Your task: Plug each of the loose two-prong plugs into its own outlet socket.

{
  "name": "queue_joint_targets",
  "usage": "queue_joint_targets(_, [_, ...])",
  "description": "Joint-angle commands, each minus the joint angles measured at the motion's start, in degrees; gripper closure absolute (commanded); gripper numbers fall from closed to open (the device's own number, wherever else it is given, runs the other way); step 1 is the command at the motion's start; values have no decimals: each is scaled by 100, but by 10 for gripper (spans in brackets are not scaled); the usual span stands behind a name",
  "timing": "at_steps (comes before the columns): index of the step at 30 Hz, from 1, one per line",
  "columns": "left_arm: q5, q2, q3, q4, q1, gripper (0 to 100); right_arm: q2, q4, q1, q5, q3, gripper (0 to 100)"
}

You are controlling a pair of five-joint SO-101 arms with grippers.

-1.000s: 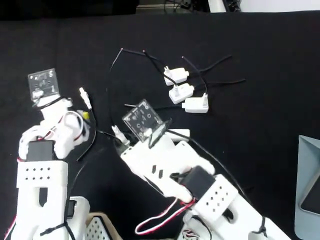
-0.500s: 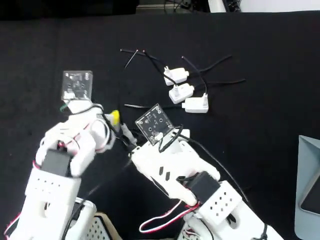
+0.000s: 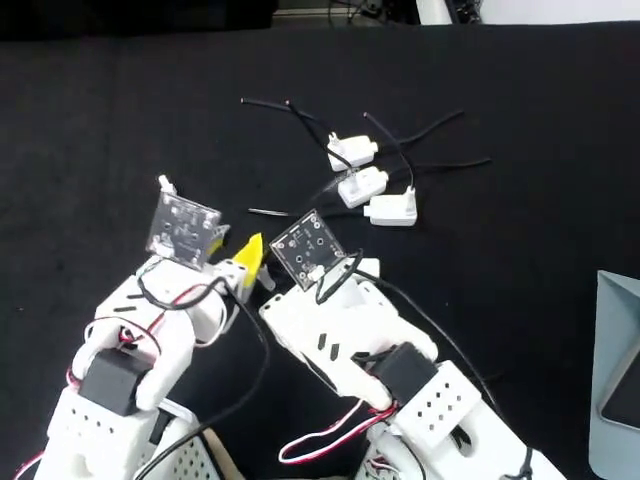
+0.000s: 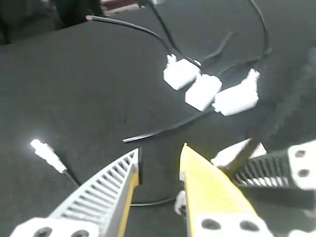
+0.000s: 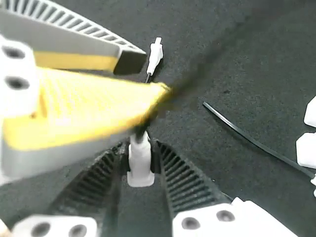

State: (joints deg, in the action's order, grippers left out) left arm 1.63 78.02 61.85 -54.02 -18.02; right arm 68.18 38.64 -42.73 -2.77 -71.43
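Matte black cloth (image 3: 520, 90); right gripper (image 5: 140, 147), ribbed jaws tight around white plug (image 5: 140, 169); left gripper (image 4: 159, 157) apart, empty.

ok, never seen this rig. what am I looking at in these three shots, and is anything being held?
Two small robot arms sit side by side at a black table. The high view looks down from a fixed camera. The other two pictures come from a camera on each arm's wrist. The left gripper, with one grey finger and one yellow, is open and holds nothing. The right gripper, with black fingers, is shut on a white plug. A second plug lies loose on the table. Farther out, three white outlet sockets lie close together, with black cables around them.
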Motion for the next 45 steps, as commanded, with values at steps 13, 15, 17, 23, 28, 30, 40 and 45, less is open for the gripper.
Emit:
queue_joint_targets(13, [457, 26, -92, -123, -13, 851, 119, 105, 527, -18, 171, 988])
queue_joint_targets(15, [352, 0, -84, 44, 215, 851, 119, 229, 1046, -26, 391, 988])
queue_joint_targets(17, [352, -18, -22, 185, 330, 850, 119, 281, 1565, -26, 602, 988])
queue_joint_targets(23, [369, -862, -154, 369, 224, 759, 119, 193, 3218, -141, 1147, 987])
queue_joint_targets(28, [1143, -2268, -629, 378, -198, 744, 75, -273, 3868, -993, 1165, 987])
queue_joint_targets(30, [1398, -2813, -884, 387, -409, 743, 75, -378, 4035, -1090, 1165, 987])
queue_joint_targets(40, [2910, -4844, -1349, 1565, -1332, 742, 110, -738, 4686, -1433, 1086, 987])
queue_joint_targets(45, [3279, -5749, -1587, 2224, -1525, 742, 110, -1029, 5037, -1538, 998, 987])
